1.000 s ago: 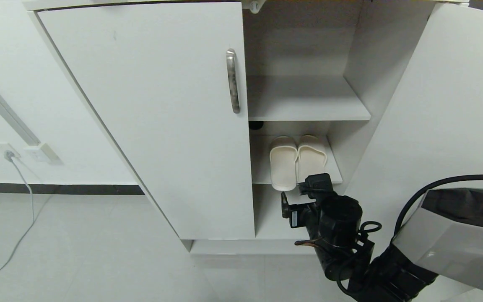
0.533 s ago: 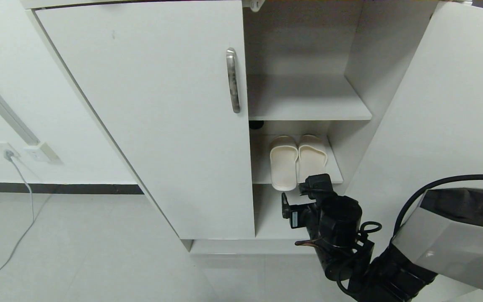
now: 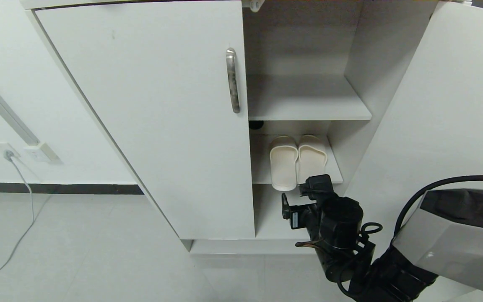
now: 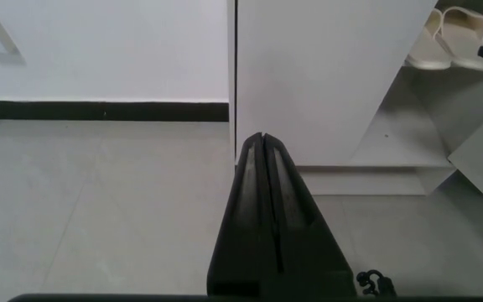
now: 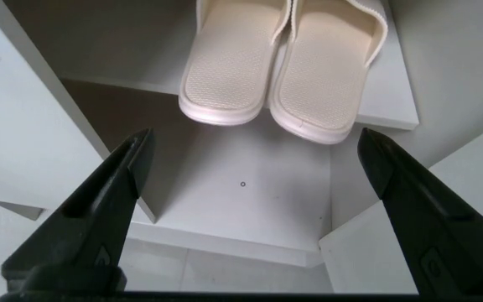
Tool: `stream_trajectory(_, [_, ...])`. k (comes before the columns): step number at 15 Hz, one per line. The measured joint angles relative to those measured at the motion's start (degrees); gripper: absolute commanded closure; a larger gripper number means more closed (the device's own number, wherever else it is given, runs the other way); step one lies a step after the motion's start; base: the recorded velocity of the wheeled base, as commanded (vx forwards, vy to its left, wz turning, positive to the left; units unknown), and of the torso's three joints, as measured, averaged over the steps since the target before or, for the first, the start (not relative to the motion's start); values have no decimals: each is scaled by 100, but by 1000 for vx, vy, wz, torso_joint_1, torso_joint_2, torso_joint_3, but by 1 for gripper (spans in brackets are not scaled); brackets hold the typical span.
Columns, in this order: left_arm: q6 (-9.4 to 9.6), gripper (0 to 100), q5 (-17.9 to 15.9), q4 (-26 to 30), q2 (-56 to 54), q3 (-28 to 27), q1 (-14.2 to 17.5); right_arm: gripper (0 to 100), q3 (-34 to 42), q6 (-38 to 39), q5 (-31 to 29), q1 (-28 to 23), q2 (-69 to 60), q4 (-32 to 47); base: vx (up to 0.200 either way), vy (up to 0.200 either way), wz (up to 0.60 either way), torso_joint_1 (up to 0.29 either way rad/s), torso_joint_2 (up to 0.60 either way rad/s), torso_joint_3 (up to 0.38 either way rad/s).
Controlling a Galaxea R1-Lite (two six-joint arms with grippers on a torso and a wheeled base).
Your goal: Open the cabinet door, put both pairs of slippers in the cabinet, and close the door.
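Nothing's moved this past second: right gripper (image 3: pixel 301 193) hangs spread wide just before the cream slippers (image 3: pixel 298 161), paired on the middle shelf (image 3: pixel 261 167) of the cabinet (image 3: pixel 375 63); left gripper (image 4: pixel 262 147) pressed together, well back

The right gripper (image 5: pixel 254 141) hangs spread wide before the open right half of the white two-door wooden cabinet (image 3: pixel 141 105), with its black wrist (image 3: pixel 340 226) just outside the opening. The left gripper (image 4: pixel 262 144), fingers pressed together, points toward the cabinet's base.
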Motion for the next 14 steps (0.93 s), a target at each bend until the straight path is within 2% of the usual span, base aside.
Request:
stream_trajectory(2, [7,100,0,0,0,0,0,0,2,-2,0,1,0,0,0,0,0,4,1,52])
stream_trajectory(14, [30,100,5,0,0,0,0,0,5,-154,5,0,-79,16,0,0,0,1,2,180])
